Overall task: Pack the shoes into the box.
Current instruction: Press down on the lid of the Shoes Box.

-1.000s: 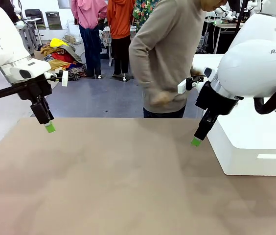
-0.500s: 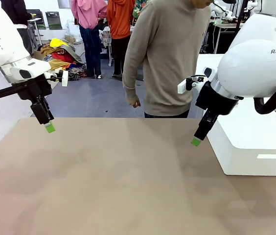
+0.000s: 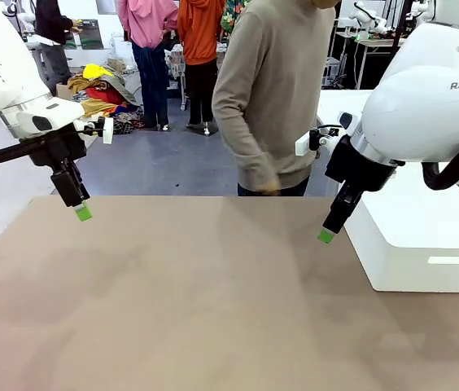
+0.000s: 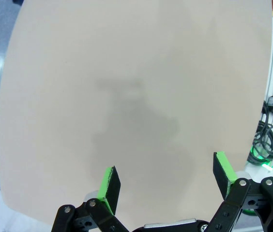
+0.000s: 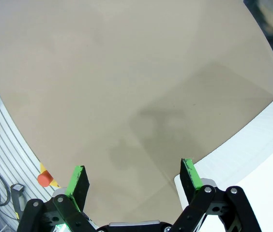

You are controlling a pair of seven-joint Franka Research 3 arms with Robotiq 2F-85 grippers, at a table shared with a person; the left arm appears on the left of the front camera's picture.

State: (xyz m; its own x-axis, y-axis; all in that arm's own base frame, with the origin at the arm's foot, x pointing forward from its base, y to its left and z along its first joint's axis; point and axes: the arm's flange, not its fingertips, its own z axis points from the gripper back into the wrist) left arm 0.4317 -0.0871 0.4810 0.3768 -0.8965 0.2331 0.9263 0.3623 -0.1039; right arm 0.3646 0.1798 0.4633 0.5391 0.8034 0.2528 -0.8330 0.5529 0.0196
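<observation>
The left claw (image 3: 83,213) hangs above the far left part of the brown counter (image 3: 197,301), its green-padded fingers (image 4: 108,184) spread wide apart with nothing between them. The right claw (image 3: 325,236) hangs above the right side of the counter, just beside the near left corner of a large white block (image 3: 425,244); its fingers (image 5: 77,181) are also spread wide and hold nothing. A person in a beige sweater (image 3: 274,90) stands at the far edge of the counter, one hand (image 3: 268,186) down by the waist. Neither the shoes nor the box can be seen, so I cannot tell where they are.
</observation>
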